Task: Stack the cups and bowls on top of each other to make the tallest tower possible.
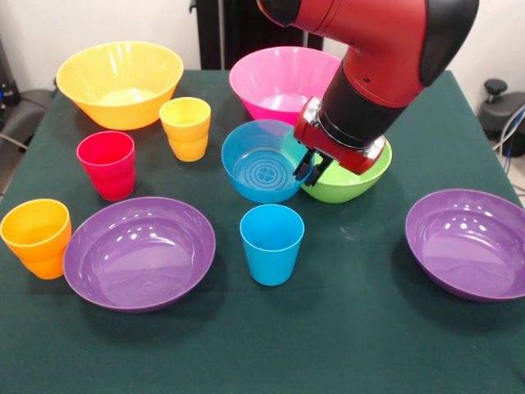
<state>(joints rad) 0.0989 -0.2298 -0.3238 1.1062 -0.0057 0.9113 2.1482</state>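
Nothing is stacked yet; every cup and bowl stands singly on the counter [361, 328]; the gripper [310, 168], fingers closed, grips the rim of the small blue bowl [258, 164] beside the lime green bowl [349, 185]; the whole tower remains unbuilt.

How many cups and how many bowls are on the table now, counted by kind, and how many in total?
Cups: 4, namely red cup, yellow cup, orange cup, blue cup.
Bowls: 6, namely orange-yellow bowl, pink bowl, blue bowl, green bowl, left purple bowl, right purple bowl.
Total: 10.
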